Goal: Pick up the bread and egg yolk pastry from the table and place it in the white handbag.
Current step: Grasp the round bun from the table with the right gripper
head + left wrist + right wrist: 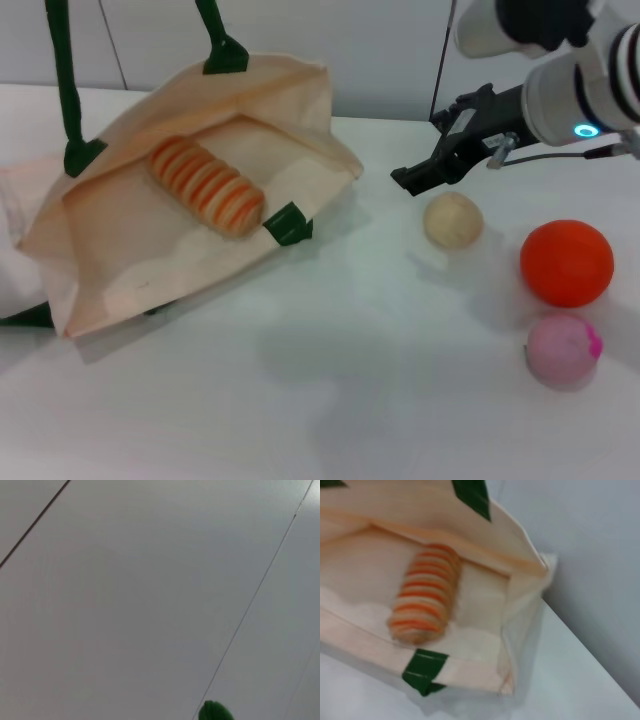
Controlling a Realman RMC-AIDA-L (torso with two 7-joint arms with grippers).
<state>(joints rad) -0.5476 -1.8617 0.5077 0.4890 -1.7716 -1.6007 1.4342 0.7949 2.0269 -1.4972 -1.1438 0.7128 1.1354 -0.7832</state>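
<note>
The striped orange and cream bread [206, 184] lies inside the open white handbag [130, 260] at the left of the table; it also shows in the right wrist view [425, 595] within the handbag [485, 605]. The pale beige egg yolk pastry [453, 220] sits on the table right of the bag. My right gripper [425, 172] hangs just above and behind the pastry, empty, its fingers wide apart. My left gripper is out of view; the bag's green handles [64, 80] rise off the top of the head view.
A smooth orange ball [566, 262] and a pink ball [564, 348] sit on the white table [330, 400] right of the pastry. A wall stands behind the table. The left wrist view shows only a grey surface and a green bit [215, 712].
</note>
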